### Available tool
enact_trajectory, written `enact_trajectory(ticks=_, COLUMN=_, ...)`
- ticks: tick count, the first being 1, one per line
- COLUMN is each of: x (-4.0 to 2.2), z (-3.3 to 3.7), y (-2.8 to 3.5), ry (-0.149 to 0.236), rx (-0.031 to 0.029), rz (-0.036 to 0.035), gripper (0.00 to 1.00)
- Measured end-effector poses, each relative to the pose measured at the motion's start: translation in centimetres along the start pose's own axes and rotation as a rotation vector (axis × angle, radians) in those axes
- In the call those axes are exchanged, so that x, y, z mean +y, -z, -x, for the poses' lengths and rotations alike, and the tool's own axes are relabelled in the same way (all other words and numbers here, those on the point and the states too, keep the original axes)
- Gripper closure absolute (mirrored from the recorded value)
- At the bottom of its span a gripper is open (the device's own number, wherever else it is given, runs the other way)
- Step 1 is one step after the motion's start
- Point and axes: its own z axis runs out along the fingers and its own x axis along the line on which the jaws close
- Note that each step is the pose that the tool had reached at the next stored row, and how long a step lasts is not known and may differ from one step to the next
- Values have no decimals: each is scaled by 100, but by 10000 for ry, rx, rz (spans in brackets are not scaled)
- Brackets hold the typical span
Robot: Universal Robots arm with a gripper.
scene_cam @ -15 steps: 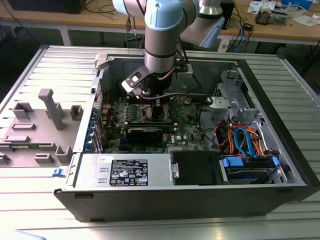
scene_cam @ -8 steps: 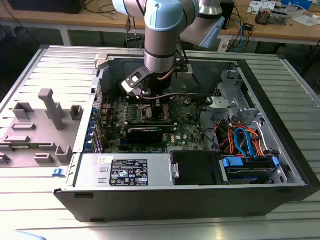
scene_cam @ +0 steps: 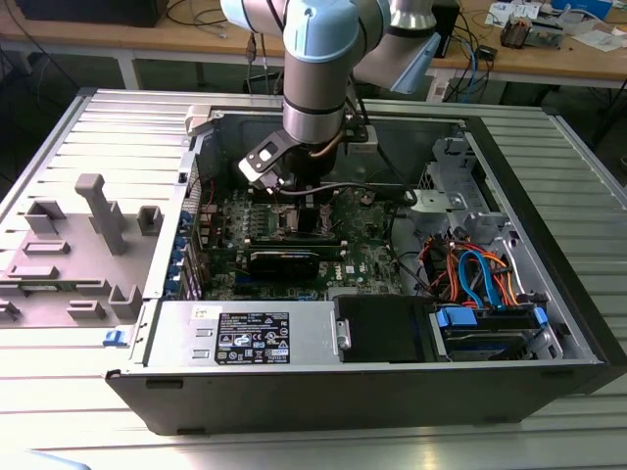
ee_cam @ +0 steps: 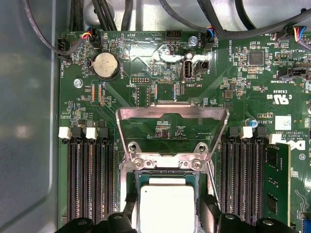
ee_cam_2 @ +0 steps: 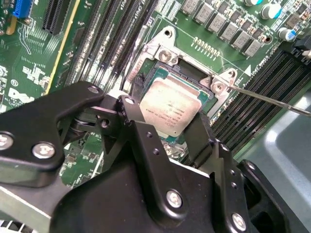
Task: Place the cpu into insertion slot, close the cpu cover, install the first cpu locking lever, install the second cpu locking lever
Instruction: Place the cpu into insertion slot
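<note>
You are on the first step: the gripper (ee_cam_2: pixel 167 119) holds the cpu (ee_cam_2: pixel 170 104) between its jaws at the insertion slot (ee_cam_2: pixel 156 77); seating, I judge, needs it level.

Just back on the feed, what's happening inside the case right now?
The arm's gripper is down over the motherboard, closed on two opposite edges of the cpu, right at the insertion slot. Whether the chip is fully seated cannot be told. The cpu cover is flipped up off the slot, and a thin lever rod sticks out to one side, not latched.
</note>
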Motion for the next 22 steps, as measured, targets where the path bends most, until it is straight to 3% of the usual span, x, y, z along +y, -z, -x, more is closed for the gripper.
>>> enact_trajectory(ticks=1, x=0, z=1, y=1, ry=0, rx=-3, rz=-2, gripper=38)
enact_trajectory(ticks=6, x=0, z=1, y=10, ry=0, rx=-8, rz=-3, gripper=38)
enact_trajectory(ticks=12, x=-3, z=-11, y=200, ry=-2, rx=-8, rz=-1, gripper=40)
enact_trajectory(ticks=18, x=41, z=-18, y=208, ry=1, rx=-20, rz=-47, gripper=76)
enact_trajectory(ticks=19, x=47, z=-18, y=208, ry=7, rx=-30, rz=-54, gripper=76)
enact_trajectory(ticks=20, x=55, z=-17, y=209, ry=44, rx=-51, rz=-64, gripper=89)
enact_trajectory(ticks=22, x=59, z=-18, y=208, ry=331, rx=-101, rz=-64, gripper=89)
